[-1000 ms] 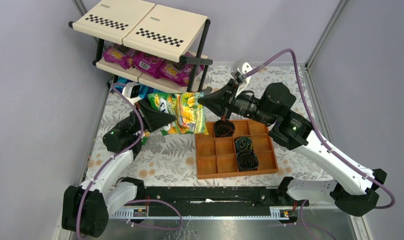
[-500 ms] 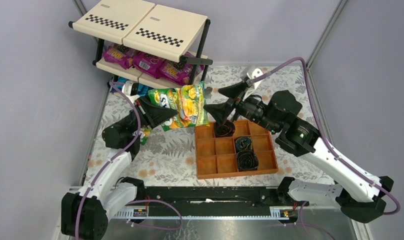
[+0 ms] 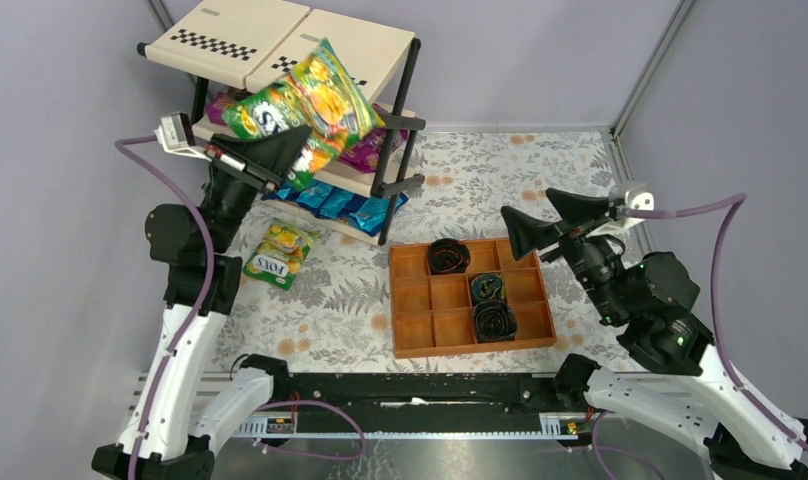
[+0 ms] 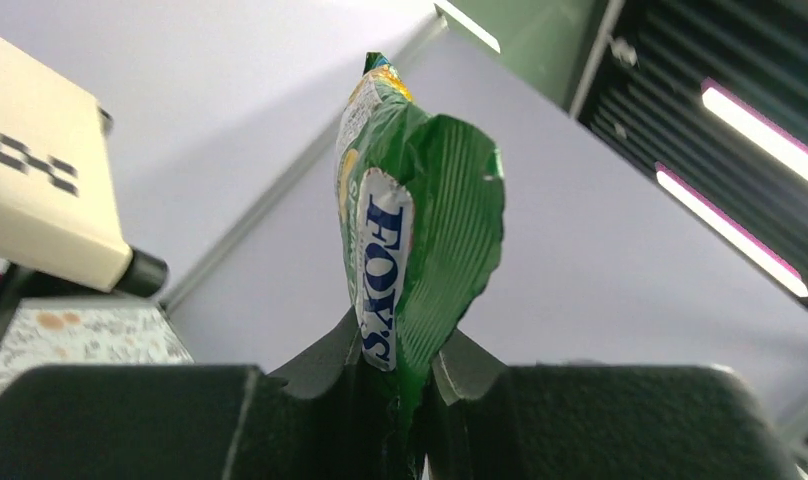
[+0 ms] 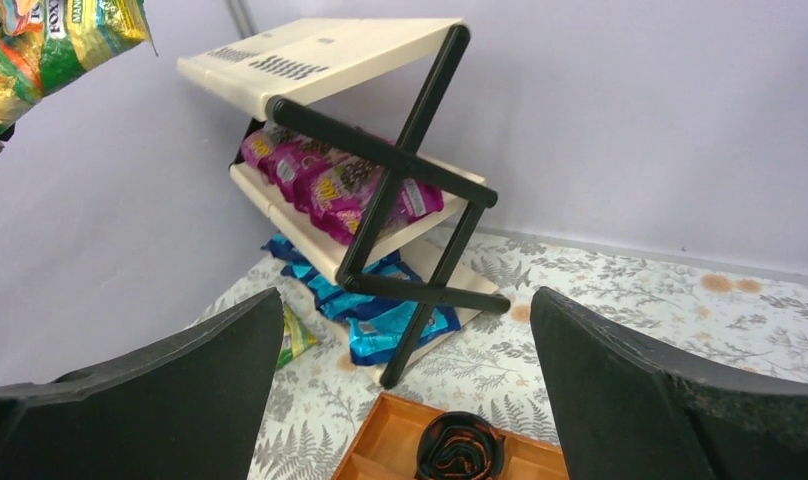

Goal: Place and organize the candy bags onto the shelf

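Note:
My left gripper (image 3: pixel 298 143) is shut on the lower edge of a green-yellow "FOX'S" candy bag (image 3: pixel 305 100), held high in front of the shelf's (image 3: pixel 280 45) cream top panel. The left wrist view shows the candy bag (image 4: pixel 420 200) upright, pinched in that gripper (image 4: pixel 410 375). Magenta bags (image 5: pixel 330 185) lie on the middle tier, blue bags (image 3: pixel 340 205) on the bottom tier. Another green-yellow bag (image 3: pixel 278 255) lies on the table, left of the shelf's foot. My right gripper (image 3: pixel 528 207) hangs wide open and empty over the table's right side, its fingers (image 5: pixel 180 400) far apart.
An orange-brown compartment tray (image 3: pixel 410 350) sits mid-table with three dark coiled rolls (image 3: pixel 447 255) in its cells. The shelf's black posts (image 3: pixel 395 120) stand at the left and right ends of the tiers. Grey walls close in the left and back sides.
The right gripper let go of the green-yellow bag, opened wide and drew back to the right. The left arm swung the bag up and left, toward the shelf.

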### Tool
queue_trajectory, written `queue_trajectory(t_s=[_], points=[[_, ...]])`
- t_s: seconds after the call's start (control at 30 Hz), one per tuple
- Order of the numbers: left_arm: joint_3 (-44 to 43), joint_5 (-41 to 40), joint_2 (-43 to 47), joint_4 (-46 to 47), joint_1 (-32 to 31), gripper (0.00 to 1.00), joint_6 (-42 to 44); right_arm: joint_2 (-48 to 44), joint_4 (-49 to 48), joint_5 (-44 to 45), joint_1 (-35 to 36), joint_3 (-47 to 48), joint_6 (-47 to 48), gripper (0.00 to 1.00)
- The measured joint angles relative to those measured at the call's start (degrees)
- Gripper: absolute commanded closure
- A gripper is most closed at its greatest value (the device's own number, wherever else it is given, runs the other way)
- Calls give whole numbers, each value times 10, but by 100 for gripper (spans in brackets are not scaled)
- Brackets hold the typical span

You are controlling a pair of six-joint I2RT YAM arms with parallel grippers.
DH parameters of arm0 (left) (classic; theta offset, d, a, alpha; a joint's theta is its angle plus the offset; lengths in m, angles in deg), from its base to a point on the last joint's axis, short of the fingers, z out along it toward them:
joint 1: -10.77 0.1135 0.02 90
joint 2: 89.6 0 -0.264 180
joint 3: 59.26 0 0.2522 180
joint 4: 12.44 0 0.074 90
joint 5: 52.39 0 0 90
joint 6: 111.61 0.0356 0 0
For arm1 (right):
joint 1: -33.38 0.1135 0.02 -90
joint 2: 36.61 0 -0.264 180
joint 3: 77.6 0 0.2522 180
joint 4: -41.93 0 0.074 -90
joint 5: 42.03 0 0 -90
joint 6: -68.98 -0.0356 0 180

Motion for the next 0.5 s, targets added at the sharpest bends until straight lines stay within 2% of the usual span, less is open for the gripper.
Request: queue_trajectory(t_s=[0.1,0.33,0.5], points=[[-35,-69,-27,-29,0,77,-12,-9,-2,18,0,0,0,0],[-137,-163,-210,-79,-5,80,-106,-7,12,30,0,-3,-2,0],[-192,-254,-292,-134,-47,80,-156,-10,23,30,0,-5,-4,0]])
